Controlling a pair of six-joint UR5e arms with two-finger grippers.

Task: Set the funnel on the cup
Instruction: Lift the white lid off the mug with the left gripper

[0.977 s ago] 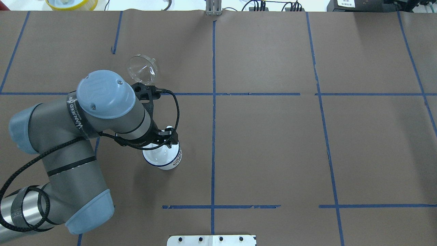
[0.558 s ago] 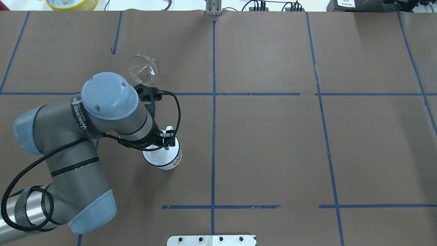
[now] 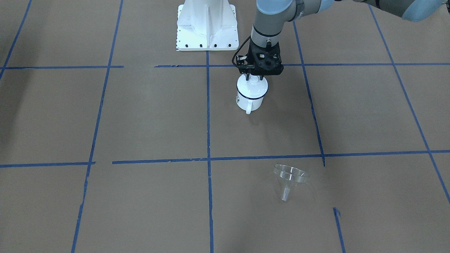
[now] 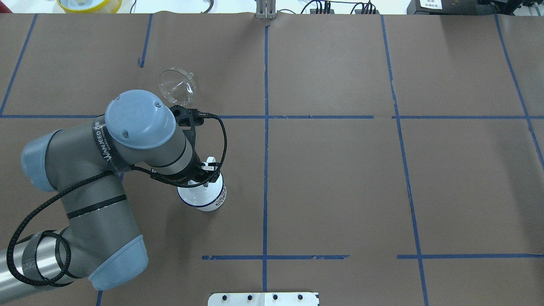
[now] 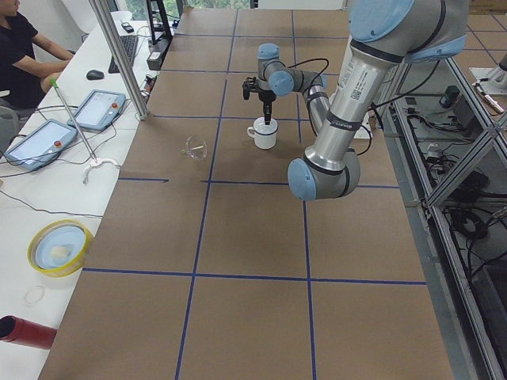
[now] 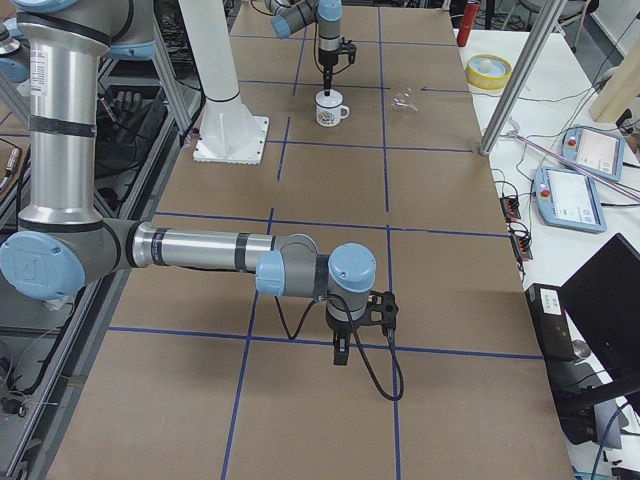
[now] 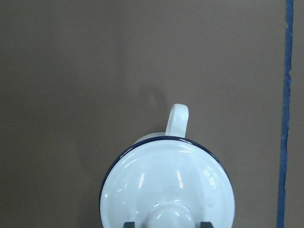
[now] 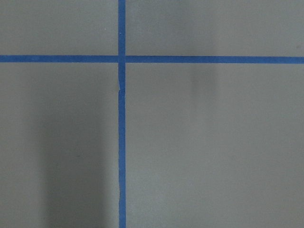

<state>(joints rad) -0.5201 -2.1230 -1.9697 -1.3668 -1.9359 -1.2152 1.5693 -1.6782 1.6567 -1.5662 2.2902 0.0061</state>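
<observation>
The white cup [image 3: 250,98] with a dark blue rim stands on the brown table, its handle [image 7: 178,116] pointing away from the robot. A round white knobbed lid [image 7: 166,180] sits on it. My left gripper [image 7: 166,223] is right above the lid, its fingers open on either side of the knob with small gaps. It also shows in the overhead view [image 4: 207,173]. The clear funnel [image 4: 176,87] lies on its side farther out on the table, apart from the cup; it also shows in the front view [image 3: 291,175]. My right gripper [image 6: 340,355] hangs over bare table far away; I cannot tell its state.
The white robot base plate [image 3: 207,24] is near the cup. A yellow-rimmed bowl [image 5: 59,247], tablets [image 5: 99,109] and a metal pole [image 5: 119,55] stand beyond the table's far edge, where an operator [image 5: 24,47] sits. Blue tape lines cross the brown surface.
My left arm has shifted slightly and the gripper has come down closer onto the lid's knob. The cup and the funnel have not moved.
</observation>
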